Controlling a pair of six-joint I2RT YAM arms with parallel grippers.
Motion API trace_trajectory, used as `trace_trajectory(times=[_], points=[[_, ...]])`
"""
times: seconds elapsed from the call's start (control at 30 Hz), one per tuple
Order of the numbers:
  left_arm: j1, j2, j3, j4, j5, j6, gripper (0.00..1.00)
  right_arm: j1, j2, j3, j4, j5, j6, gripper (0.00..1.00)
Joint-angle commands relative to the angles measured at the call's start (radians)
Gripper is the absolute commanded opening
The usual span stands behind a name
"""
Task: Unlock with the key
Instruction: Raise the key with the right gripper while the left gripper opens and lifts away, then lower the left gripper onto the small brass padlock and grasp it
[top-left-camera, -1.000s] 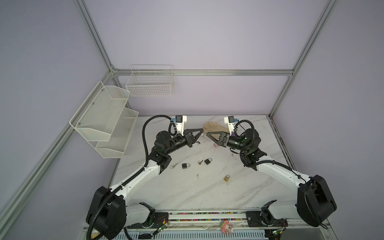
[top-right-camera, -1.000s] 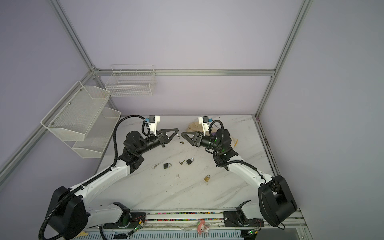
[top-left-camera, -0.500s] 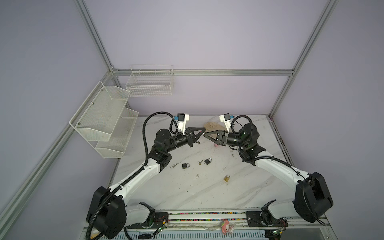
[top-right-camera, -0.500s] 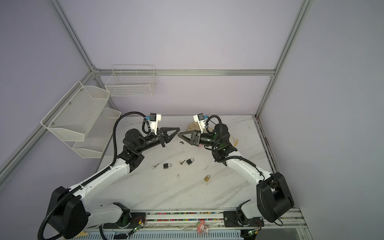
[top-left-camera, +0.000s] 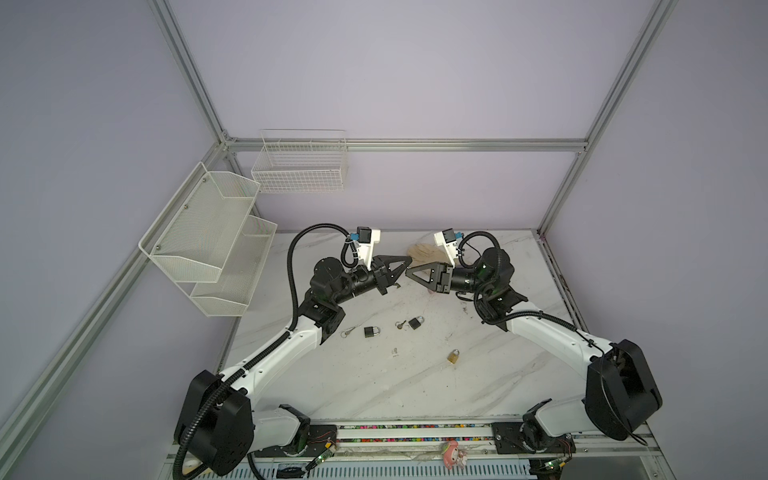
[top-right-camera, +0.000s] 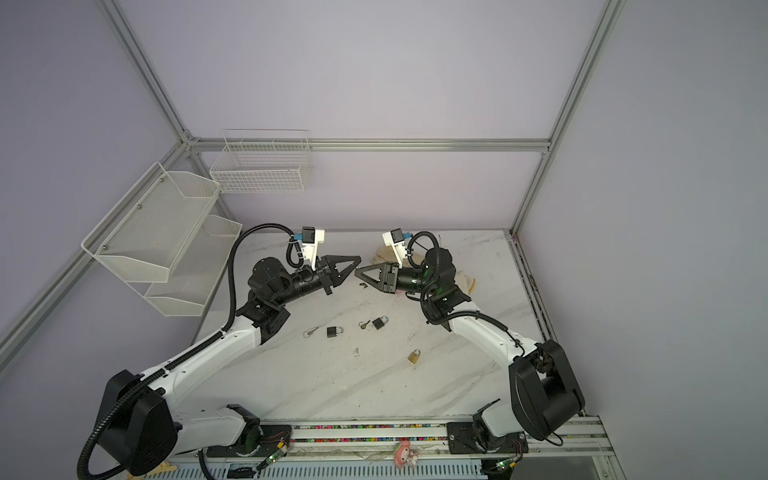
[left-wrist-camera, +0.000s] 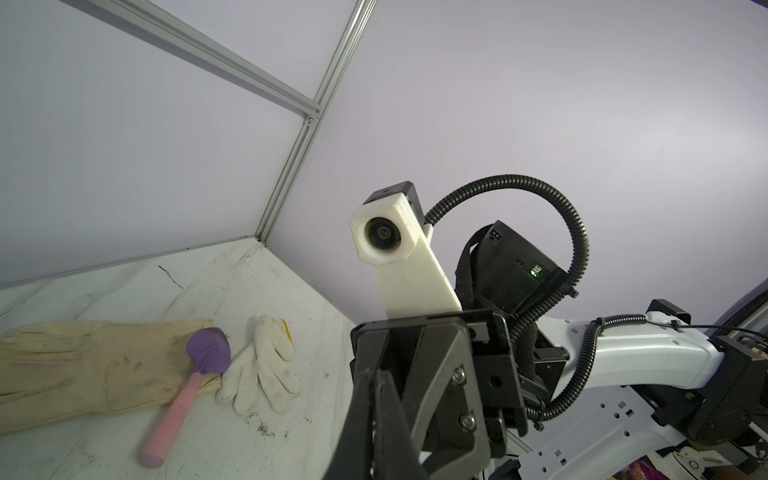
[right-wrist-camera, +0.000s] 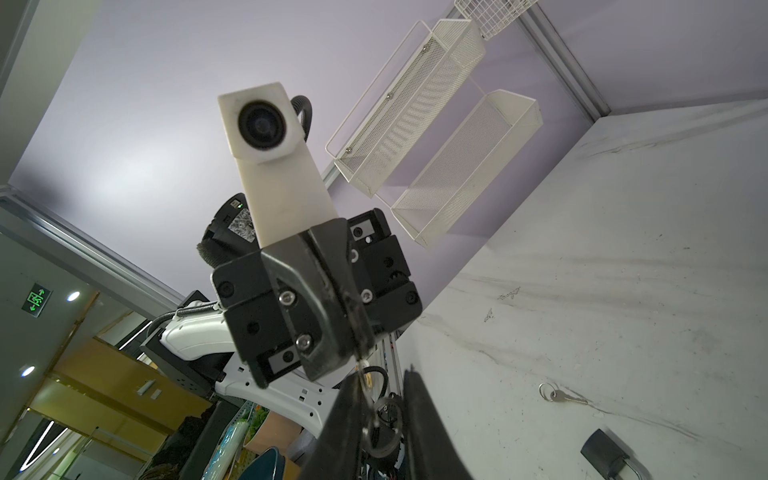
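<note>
**A:** What moved?
**B:** The left gripper (top-left-camera: 408, 262) and right gripper (top-left-camera: 409, 273) rose and met tip to tip.
**A:** Jaws?
**B:** Left pinches the key (right-wrist-camera: 363, 368) aloft. Right stands narrowly parted around its ring (right-wrist-camera: 370, 440); grip unclear. 3 padlocks (top-left-camera: 372, 331) lie on the table (top-left-camera: 374, 382).

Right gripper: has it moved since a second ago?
Yes: the right gripper shifted leftward relative to the small brass padlock, toward the left gripper.

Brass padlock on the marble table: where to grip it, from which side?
Grip the brass padlock across its body's two narrow sides, coming straight down. It seems to lie flat on the marble table, shackle pointing rearward; the thin shackle would likely slip.
</note>
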Motion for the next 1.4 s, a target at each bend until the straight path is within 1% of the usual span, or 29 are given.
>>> trace_trajectory(times=[0.0, 0.13, 0.33, 0.43, 0.53, 0.57, 0.6, 0.63, 0.7, 0.8, 0.87, 0.9, 0.93, 0.97, 1.03, 1.13, 1.2, 1.3, 1.37], points=[[-0.004, -0.01, 0.096, 0.02, -0.004, 0.027, 0.0, 0.005, -0.012, 0.011, 0.027, -0.008, -0.004, 0.11], [-0.005, -0.02, 0.093, -0.009, -0.017, 0.047, 0.0, 0.005, -0.016, 0.008, 0.022, 0.006, -0.005, 0.12], [-0.005, -0.042, 0.077, -0.037, -0.075, 0.072, 0.0, 0.003, -0.038, 0.002, 0.006, 0.045, -0.005, 0.0], [-0.004, -0.042, 0.072, -0.04, -0.082, 0.078, 0.0, 0.002, -0.055, 0.009, -0.047, 0.087, -0.026, 0.0], [-0.004, -0.04, 0.078, -0.043, -0.087, 0.081, 0.0, 0.001, -0.069, 0.045, -0.191, 0.134, -0.119, 0.0], [-0.005, -0.039, 0.079, -0.046, -0.093, 0.077, 0.04, 0.003, -0.091, 0.053, -0.233, 0.153, -0.136, 0.0], [-0.004, -0.04, 0.082, -0.05, -0.099, 0.069, 0.18, 0.001, -0.1, 0.054, -0.257, 0.173, -0.137, 0.0], [-0.003, -0.042, 0.085, -0.056, -0.103, 0.065, 0.27, -0.001, -0.112, 0.052, -0.276, 0.189, -0.14, 0.0], [-0.003, -0.046, 0.087, -0.076, -0.115, 0.057, 0.41, -0.008, -0.132, 0.056, -0.354, 0.216, -0.174, 0.0], [-0.003, -0.07, 0.05, -0.1, -0.163, 0.013, 0.5, -0.039, -0.146, 0.061, -0.473, 0.22, -0.215, 0.0], [-0.004, -0.098, 0.018, -0.141, -0.222, -0.009, 0.57, -0.077, -0.164, 0.031, -0.496, 0.208, -0.201, 0.0], [-0.008, -0.11, 0.0, -0.166, -0.252, -0.025, 0.59, -0.102, -0.175, 0.006, -0.497, 0.193, -0.19, 0.0], [-0.018, -0.12, -0.014, -0.186, -0.275, -0.033, 0.6, -0.126, -0.186, -0.014, -0.507, 0.188, -0.181, 0.0], [-0.035, -0.128, -0.015, -0.247, -0.311, -0.032, 0.61, -0.16, -0.197, -0.036, -0.526, 0.187, -0.174, 0.0], [-0.084, -0.122, 0.012, -0.412, -0.381, -0.031, 0.61, -0.219, -0.216, -0.073, -0.553, 0.185, -0.168, 0.0], [-0.159, -0.083, 0.054, -0.598, -0.425, -0.06, 0.61, -0.303, -0.241, -0.133, -0.625, 0.2, -0.187, 0.0], [-0.218, -0.046, 0.077, -0.688, -0.458, -0.07, 0.6, -0.319, -0.243, -0.144, -0.711, 0.27, -0.237, 0.0], [-0.325, 0.012, 0.119, -0.827, -0.57, -0.072, 0.61, -0.336, -0.249, -0.187, -0.72, 0.331, -0.244, 0.0], [-0.384, 0.064, 0.148, -0.88, -0.606, -0.078, 0.61, -0.338, -0.241, -0.2, -0.717, 0.371, -0.244, 0.0]])
